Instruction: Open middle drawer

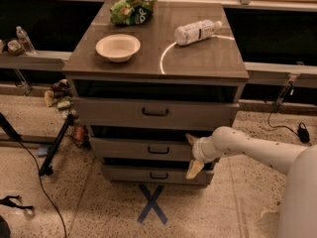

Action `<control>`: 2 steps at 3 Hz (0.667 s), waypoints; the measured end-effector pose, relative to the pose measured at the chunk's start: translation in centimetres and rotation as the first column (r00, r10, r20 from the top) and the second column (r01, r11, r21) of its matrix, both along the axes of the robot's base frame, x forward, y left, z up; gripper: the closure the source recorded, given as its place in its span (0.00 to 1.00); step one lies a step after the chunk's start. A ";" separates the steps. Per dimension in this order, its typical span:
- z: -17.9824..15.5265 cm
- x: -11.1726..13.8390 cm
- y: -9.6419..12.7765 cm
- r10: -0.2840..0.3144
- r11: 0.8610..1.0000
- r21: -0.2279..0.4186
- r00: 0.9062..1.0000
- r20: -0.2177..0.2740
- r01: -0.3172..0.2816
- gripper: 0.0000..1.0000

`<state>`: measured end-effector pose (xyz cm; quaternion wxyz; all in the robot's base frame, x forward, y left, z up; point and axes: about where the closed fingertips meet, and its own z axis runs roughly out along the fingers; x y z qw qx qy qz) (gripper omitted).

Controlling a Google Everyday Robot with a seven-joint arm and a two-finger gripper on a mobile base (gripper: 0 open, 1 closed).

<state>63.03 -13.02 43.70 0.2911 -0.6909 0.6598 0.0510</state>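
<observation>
The cabinet has three grey-brown drawers. The middle drawer has a small black bar handle at its centre, and a dark gap shows above its front. My gripper is at the right end of this drawer front, well right of the handle. Its cream fingers are spread. One fingertip is at the drawer's top edge and the other hangs below its bottom edge. The white arm reaches in from the right.
The taller top drawer and the shallow bottom drawer flank the middle one. On the cabinet top are a bowl, a chip bag and a lying bottle. A blue X marks the floor. A black stand and cables are at left.
</observation>
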 end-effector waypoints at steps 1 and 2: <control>-0.4 0.3 -0.2 -0.003 1.000 -0.009 1.000 -0.014 0.003 0.23; -0.1 -0.4 -0.5 0.000 1.000 -0.022 1.000 -0.028 -0.001 0.46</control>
